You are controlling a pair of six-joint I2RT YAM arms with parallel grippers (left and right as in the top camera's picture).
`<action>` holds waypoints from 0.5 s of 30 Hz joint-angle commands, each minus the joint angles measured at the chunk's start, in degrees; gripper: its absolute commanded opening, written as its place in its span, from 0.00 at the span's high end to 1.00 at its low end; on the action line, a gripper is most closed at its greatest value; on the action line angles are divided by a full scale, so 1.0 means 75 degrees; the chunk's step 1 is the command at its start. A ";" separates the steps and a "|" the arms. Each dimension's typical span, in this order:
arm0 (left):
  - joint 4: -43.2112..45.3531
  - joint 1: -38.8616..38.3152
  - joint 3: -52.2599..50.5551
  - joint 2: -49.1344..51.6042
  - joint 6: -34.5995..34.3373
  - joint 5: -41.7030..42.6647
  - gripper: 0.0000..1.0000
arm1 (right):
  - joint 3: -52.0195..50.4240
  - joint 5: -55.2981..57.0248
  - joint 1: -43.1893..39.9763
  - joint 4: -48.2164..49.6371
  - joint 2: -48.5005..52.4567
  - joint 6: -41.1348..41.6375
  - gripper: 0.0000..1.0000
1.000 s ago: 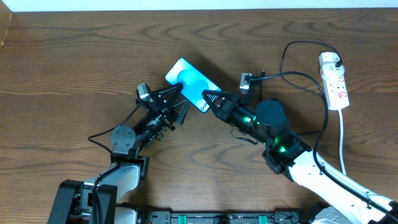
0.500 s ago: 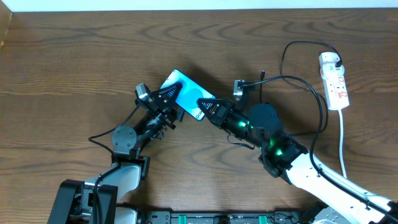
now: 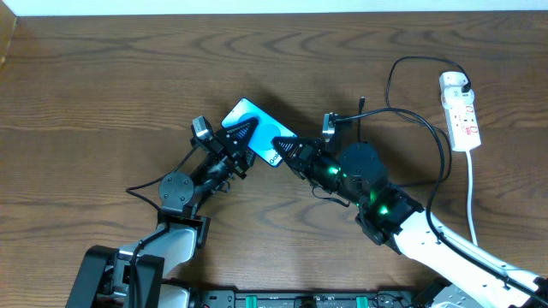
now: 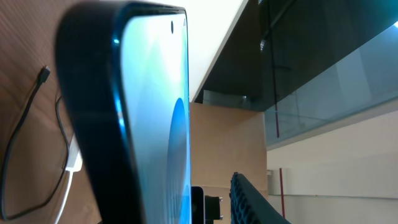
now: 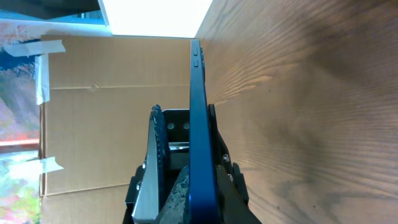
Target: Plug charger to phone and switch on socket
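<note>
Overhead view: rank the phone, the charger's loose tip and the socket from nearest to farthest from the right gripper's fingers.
1. phone, against the fingers of the right gripper, centre of table.
2. charger tip, up and to the right.
3. socket, far right edge.

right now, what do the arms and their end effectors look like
Left arm: black, dark grey round joint, thin black cable. Right arm: black, green lights, white lower link. Left end effector and right end effector: black triangular ribbed fingers.

Black arms [image 3: 360,167] (green, perhaps LED, glints)
</note>
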 commanded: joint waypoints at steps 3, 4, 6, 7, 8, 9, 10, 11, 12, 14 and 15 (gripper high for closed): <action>0.0160 -0.0032 0.0169 -0.0047 0.0073 -0.0201 0.71 | 0.0082 0.0210 0.0064 -0.0079 -0.0035 0.0530 0.99; 0.0160 -0.0032 0.0169 -0.0047 0.0073 -0.0242 0.73 | 0.0082 0.0192 0.0087 -0.0076 -0.0035 0.0629 0.98; 0.0160 -0.0032 0.0169 -0.0047 0.0073 -0.0245 0.75 | 0.0082 0.0184 0.0128 -0.0076 -0.0035 0.0801 0.99; 0.0160 -0.0032 0.0169 -0.0047 0.0073 -0.0245 0.75 | 0.0082 0.0184 0.0140 -0.0073 -0.0035 0.0851 0.99; 0.0157 -0.0032 0.0169 -0.0047 0.0073 -0.0245 0.75 | 0.0082 0.0181 0.0149 -0.0076 -0.0035 0.0880 0.99; 0.0160 -0.0032 0.0169 -0.0047 0.0073 -0.0245 0.76 | 0.0082 0.0184 0.0149 -0.0076 -0.0035 0.0880 0.99; 0.0160 -0.0032 0.0169 -0.0047 0.0073 -0.0245 0.77 | 0.0082 0.0184 0.0149 -0.0076 -0.0035 0.0880 0.99; 0.0157 -0.0032 0.0169 -0.0047 0.0073 -0.0245 0.79 | 0.0082 0.0181 0.0157 -0.0076 -0.0035 0.0883 0.99; 0.0157 -0.0032 0.0169 -0.0047 0.0073 -0.0245 0.80 | 0.0082 0.0187 0.0166 -0.0076 -0.0035 0.0883 0.99; 0.0154 -0.0032 0.0169 -0.0047 0.0073 -0.0248 0.80 | 0.0082 0.0184 0.0192 -0.0076 -0.0035 0.0880 0.99; 0.0131 -0.0032 0.0169 -0.0047 0.0073 -0.0248 0.81 | 0.0082 0.0175 0.0210 -0.0076 -0.0032 0.0877 0.99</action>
